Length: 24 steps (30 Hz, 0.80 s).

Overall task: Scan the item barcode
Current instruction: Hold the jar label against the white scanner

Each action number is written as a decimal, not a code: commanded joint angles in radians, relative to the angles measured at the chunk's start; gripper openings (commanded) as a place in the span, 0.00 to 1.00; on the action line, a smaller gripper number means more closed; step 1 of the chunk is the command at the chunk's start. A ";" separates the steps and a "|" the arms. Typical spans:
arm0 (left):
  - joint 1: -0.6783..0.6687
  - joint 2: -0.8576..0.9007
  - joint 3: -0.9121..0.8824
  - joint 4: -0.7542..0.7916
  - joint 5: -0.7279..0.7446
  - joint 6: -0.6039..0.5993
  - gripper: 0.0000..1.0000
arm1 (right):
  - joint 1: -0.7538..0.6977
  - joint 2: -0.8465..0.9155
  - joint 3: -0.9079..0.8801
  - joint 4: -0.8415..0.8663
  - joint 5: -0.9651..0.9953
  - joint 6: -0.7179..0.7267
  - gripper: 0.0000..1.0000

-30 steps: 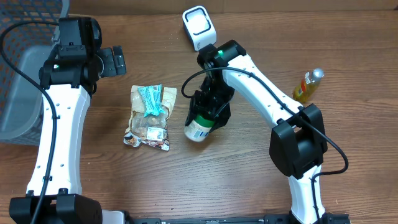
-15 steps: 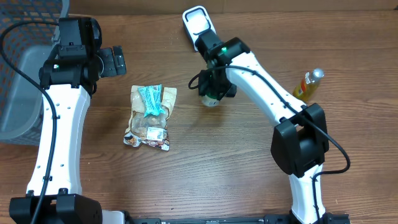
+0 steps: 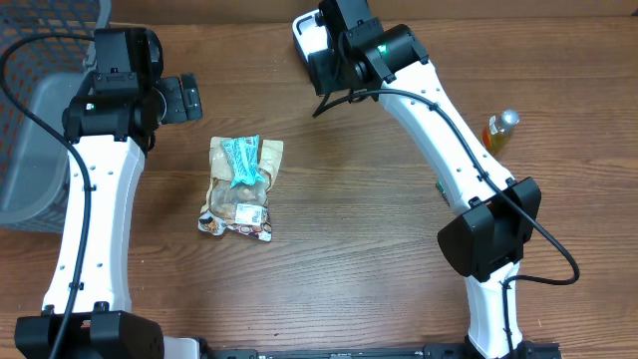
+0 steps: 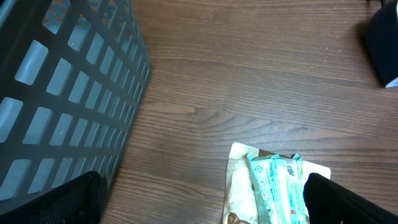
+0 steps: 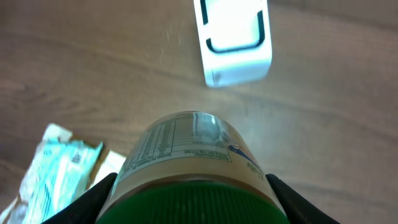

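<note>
My right gripper (image 5: pixel 193 200) is shut on a jar (image 5: pixel 189 152) with a green ribbed lid and a printed nutrition label. It holds the jar in the air with the label end pointing at the white barcode scanner (image 5: pixel 235 40) on the table beyond. In the overhead view the right gripper (image 3: pixel 335 55) hangs over the scanner (image 3: pixel 305 30) at the back of the table and hides the jar. My left gripper (image 3: pixel 189 97) is open and holds nothing, above the table between the basket and a snack packet.
A snack packet with a teal wrapper (image 3: pixel 239 185) lies left of centre, also visible in the left wrist view (image 4: pixel 273 186). A grey slatted basket (image 3: pixel 30 150) stands at the left edge. A yellow bottle (image 3: pixel 495 136) stands at the right.
My right arm has lifted the jar off the middle of the table and carried it back to the scanner. The left arm has not moved.
</note>
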 commanded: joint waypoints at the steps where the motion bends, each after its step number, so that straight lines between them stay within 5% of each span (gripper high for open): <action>1: -0.002 0.002 0.007 0.001 -0.006 0.007 1.00 | 0.001 -0.014 0.020 0.052 0.020 -0.023 0.14; 24: -0.001 0.002 0.007 0.001 -0.005 0.007 1.00 | -0.046 0.061 0.020 0.435 0.001 -0.023 0.09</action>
